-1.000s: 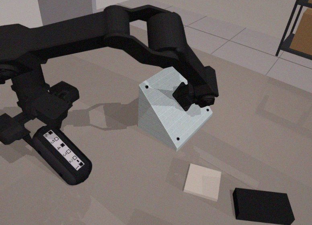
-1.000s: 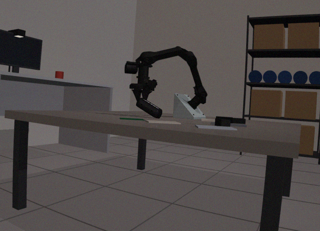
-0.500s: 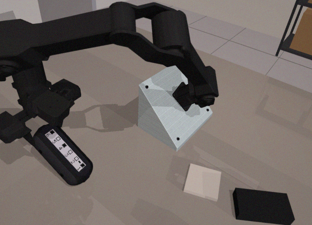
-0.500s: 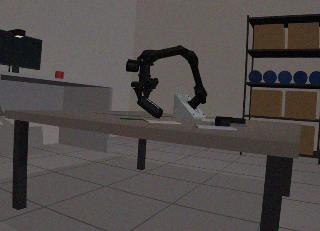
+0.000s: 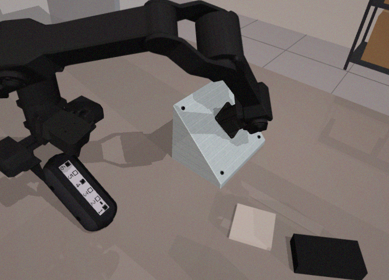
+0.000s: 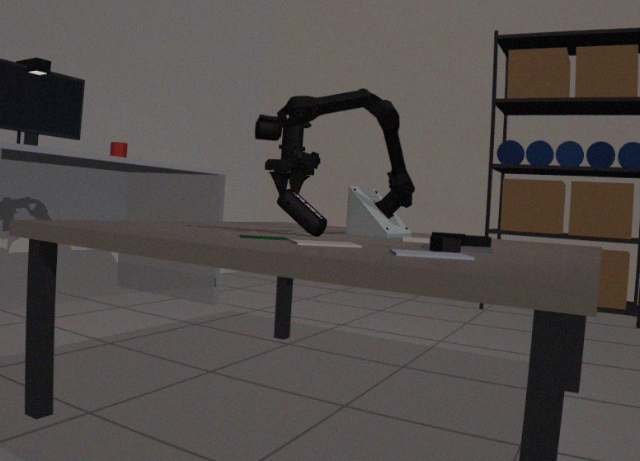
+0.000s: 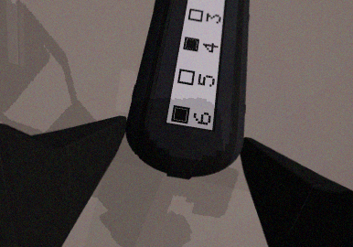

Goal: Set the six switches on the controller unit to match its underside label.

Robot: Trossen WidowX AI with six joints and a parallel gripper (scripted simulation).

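Observation:
The dark grey controller unit is turned underside up and tilted, its held end raised and its free end low by the bench. It also shows in the exterior view and the wrist view. Its white label shows squares 1, 4 and 6 filled and squares 2, 3 and 5 empty. The switches face down and are hidden. My gripper is shut on the unit's end by square 6, one finger on each side.
A pale grey wedge-shaped bracket stands mid-bench with the arm's base link against it. A beige square tile and a black box lie to the front right. A thin green strip lies flat near the unit.

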